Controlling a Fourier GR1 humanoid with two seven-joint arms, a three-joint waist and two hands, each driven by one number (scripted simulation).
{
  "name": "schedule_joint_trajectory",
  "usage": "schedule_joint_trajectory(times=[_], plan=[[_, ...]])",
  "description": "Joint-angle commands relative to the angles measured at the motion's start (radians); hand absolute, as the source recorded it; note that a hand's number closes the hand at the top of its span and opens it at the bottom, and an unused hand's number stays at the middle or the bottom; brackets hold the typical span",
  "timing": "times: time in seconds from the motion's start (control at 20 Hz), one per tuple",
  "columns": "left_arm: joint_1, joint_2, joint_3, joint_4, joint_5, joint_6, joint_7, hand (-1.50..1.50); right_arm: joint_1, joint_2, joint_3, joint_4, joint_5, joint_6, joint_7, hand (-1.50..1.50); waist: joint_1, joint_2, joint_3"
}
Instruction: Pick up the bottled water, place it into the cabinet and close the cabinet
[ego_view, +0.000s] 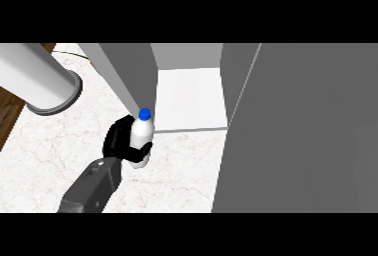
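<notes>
Because the bottle stands right at the front edge of the cabinet's left wall, its blue cap could catch that wall on the way in and tip the bottle, a risk judged from how close they look. In the head view, the left robot hand curls round the upright bottle above the table, forearm rising from the lower edge. No right robot hand shows.

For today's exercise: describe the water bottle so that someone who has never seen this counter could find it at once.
Start at the grey cabinet with its white interior, standing on the marble counter. Just before its opening, a black hand curls round the bottle. It is the only white thing with a bright blue cap.
</notes>
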Motion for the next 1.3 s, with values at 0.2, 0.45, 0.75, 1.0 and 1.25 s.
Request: schedule_joint_trajectory(times=[0.2,0.45,0.75,1.0,1.25], plan=[[-0.221,-0.087,-0.041,-0.064,0.058,0.070,0.047,1.50,-0.023,-0.004,-0.061,0.036,-0.143,0.051,-0.012,-1.50,-0.055,0.000,-0.011],[-0.282,-0.086,-0.031,-0.049,0.077,0.145,0.081,1.50,-0.020,-0.019,-0.104,0.052,-0.197,0.084,-0.022,-1.50,-0.071,0.000,-0.009],[-0.300,-0.086,-0.046,-0.008,0.084,0.241,0.085,1.50,-0.028,-0.054,-0.154,0.083,-0.266,0.133,-0.025,-1.50,-0.079,0.006,-0.010],[-0.325,-0.086,-0.041,0.024,0.093,0.313,0.097,1.50,-0.034,-0.070,-0.209,0.117,-0.327,0.165,-0.052,-1.50,-0.104,0.013,-0.010],[-0.342,-0.086,-0.046,0.060,0.095,0.392,0.104,1.50,-0.023,-0.088,-0.243,0.135,-0.380,0.206,-0.062,-1.50,-0.107,0.015,-0.010]])
